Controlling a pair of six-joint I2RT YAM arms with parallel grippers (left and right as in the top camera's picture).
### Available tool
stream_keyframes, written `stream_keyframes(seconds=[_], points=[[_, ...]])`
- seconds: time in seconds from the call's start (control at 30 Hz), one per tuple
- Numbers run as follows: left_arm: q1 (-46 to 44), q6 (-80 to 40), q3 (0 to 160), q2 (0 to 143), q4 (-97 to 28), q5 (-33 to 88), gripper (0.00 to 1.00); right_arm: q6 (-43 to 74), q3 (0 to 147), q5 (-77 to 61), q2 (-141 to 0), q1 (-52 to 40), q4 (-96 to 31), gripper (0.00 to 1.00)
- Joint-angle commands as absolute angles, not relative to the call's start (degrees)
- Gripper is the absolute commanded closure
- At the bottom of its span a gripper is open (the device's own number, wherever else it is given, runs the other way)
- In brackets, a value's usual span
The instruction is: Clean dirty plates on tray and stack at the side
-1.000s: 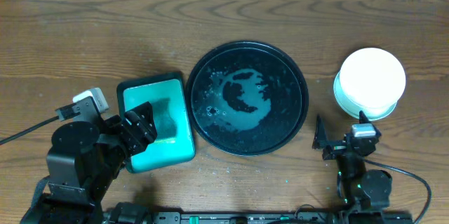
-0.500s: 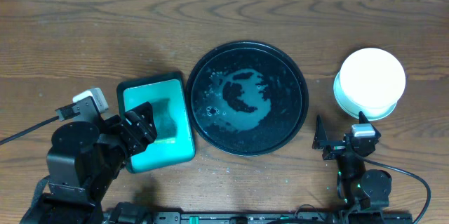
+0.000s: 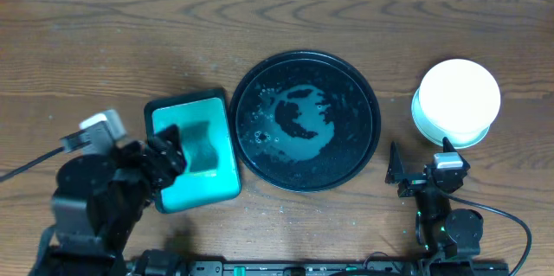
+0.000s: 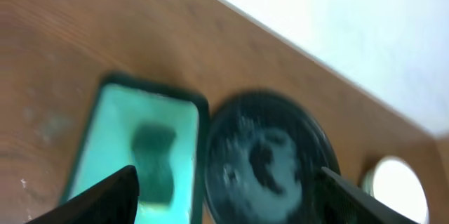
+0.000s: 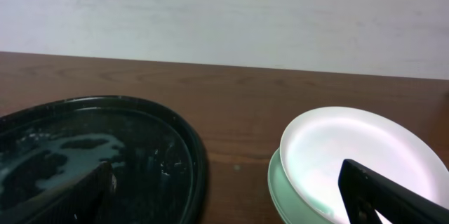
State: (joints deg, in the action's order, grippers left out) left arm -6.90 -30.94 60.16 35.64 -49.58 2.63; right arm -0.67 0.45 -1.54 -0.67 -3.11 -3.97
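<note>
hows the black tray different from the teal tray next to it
Shape: the black tray is round, while the teal tray is rectangular with rounded corners.
Size: the black tray is clearly wider than the teal tray.
Contents: the black tray holds only a pale wet smear. The teal tray holds a darker block, likely a sponge.
Both have raised rims and sit side by side on the wooden table.

I saw a dark brown wooden counter (image 3: pixel 104 42) carrying three things in a rough row. The tray (image 3: pixel 307 52), round, black and glossy, sat in the middle. Just beside its left rim lay a teal rectangular sponge tray (image 3: pixel 228 172); whether the two touched I could not tell. Off to the right, apart from the black rim, the plates (image 3: pixel 459 99) stood in one stack, white over pale green.
</note>
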Motion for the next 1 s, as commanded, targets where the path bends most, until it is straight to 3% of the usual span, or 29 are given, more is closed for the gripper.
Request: stream_keyframes(seconds=[0.0,0.2,0.47,0.97], points=[[-0.62,-27.88,54.43,31.4,-43.09,1.3,0.21,-0.27,0.32,-1.32,-0.34,-2.68,-4.1,0.01],[6.96,-25.43,40.12,19.88,-27.68,4.14,0.21,-0.3,0.32,-1.34,-0.34,-2.68,-4.1,0.01],[7.68,-15.46,28.93,6.79,-17.47,4.1,0.21,-0.27,0.32,-1.34,-0.34,-2.68,-4.1,0.01],[5.8,-12.03,20.93,0.12,-15.2,1.3,0.21,-0.27,0.32,-1.34,-0.34,-2.68,-4.1,0.01]])
